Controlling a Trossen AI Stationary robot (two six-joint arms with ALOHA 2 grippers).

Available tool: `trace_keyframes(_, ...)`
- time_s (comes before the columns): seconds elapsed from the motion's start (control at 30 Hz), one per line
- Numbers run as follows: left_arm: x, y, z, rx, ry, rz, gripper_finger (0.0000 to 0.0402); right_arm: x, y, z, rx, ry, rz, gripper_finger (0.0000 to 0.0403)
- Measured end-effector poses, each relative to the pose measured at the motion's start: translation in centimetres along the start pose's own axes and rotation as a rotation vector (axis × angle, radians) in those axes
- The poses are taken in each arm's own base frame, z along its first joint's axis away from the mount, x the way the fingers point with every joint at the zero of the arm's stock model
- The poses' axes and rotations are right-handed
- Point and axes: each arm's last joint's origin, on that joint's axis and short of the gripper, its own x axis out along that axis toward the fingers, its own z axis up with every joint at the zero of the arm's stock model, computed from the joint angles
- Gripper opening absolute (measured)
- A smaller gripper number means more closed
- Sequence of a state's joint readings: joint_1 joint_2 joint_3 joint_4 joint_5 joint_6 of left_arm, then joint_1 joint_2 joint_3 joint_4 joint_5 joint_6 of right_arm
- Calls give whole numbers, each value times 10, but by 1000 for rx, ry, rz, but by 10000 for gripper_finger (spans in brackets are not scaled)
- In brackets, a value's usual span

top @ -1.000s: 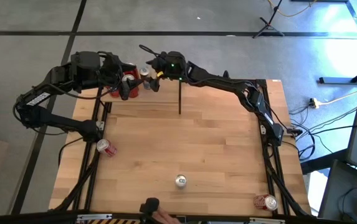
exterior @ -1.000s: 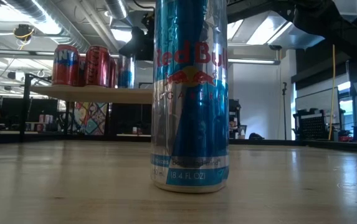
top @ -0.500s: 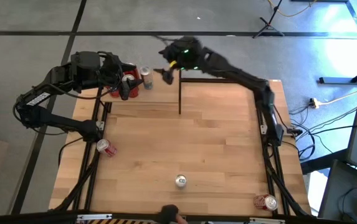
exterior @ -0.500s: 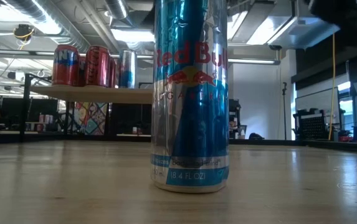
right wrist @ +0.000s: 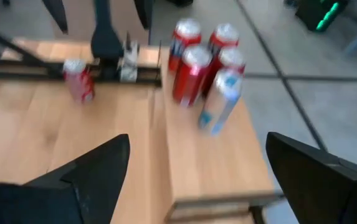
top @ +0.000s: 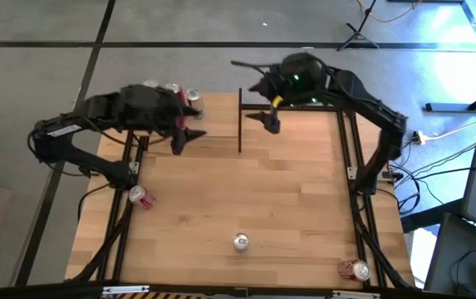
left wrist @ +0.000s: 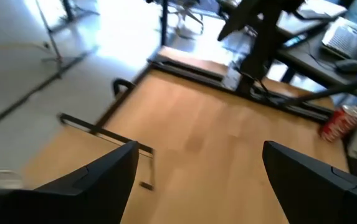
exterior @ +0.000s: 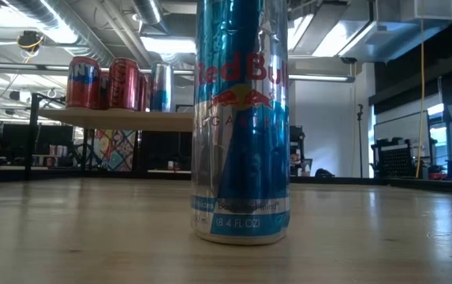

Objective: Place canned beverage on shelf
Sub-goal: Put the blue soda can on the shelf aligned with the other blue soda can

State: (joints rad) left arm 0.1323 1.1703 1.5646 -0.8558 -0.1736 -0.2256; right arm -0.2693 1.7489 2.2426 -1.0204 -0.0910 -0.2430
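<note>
The shelf [top: 217, 116] stands at the table's far left; its board [right wrist: 209, 162] carries several upright cans at its far end: red ones [right wrist: 190, 71] and a blue-and-silver one [right wrist: 218, 102], also in the low view [exterior: 123, 83]. My right gripper [top: 269, 123] hangs open in the air just right of the shelf, its fingers [right wrist: 97, 168] bare. My left gripper [top: 186, 137] hovers open over the shelf's near part, nothing between its fingers [left wrist: 103, 174]. A tall blue-and-silver can [top: 241, 242] stands upright on the table near the front edge, filling the low view [exterior: 241, 118].
A red can [top: 142, 196] stands near the table's left edge, by the left arm's frame. Another red can [top: 355, 269] sits at the near right corner. Black frame rails run along both side edges. The table's middle [top: 254, 191] is bare wood.
My right gripper has drawn back from the cans on the shelf, rising and swinging toward the table's right, staying open. My left gripper has shifted off the cans toward the near right. The cans stay standing on the shelf.
</note>
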Motion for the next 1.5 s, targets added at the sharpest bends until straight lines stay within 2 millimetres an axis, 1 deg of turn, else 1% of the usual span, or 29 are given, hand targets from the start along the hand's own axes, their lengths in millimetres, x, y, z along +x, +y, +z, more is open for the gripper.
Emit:
trace_keyframes(0.07,11,-10,-3,0,35,-27,331,-7,11,-8,7,36,3,363)
trace_keyframes(0.17,28,-28,-8,-12,81,-50,331,-19,29,-27,27,60,8,363)
trace_keyframes(0.3,47,-55,-18,-49,132,-65,331,-29,56,-62,64,46,66,363)
trace_keyframes(0.47,64,-98,-40,-90,214,-100,331,-35,93,-106,179,3,184,363)
trace_keyframes(0.53,67,-116,-51,-97,244,-110,331,-30,108,-122,245,29,251,363)
trace_keyframes(0.63,69,-143,-68,-106,282,-119,331,-21,128,-144,304,131,350,363)
trace_keyframes(0.77,69,-178,-95,-65,341,-150,331,-7,155,-161,391,173,422,363)
trace_keyframes(0.87,71,-201,-117,-66,368,-127,331,4,182,-174,347,157,483,363)
trace_keyframes(0.97,73,-220,-138,-67,396,-111,331,8,208,-185,305,104,503,363)
trace_keyframes(1.07,78,-234,-157,-74,429,-95,331,14,230,-197,260,61,491,363)
trace_keyframes(1.13,82,-239,-166,-78,452,-83,331,19,241,-206,218,66,466,363)
trace_keyframes(1.23,91,-246,-180,-79,492,-65,331,31,253,-218,184,118,438,363)
trace_keyframes(1.3,98,-249,-189,-88,507,-39,331,40,259,-225,194,151,431,363)
trace_keyframes(1.4,109,-255,-202,-84,505,-4,331,52,271,-226,203,118,457,363)
trace_keyframes(1.5,120,-259,-215,-63,498,21,331,65,282,-226,181,42,476,363)
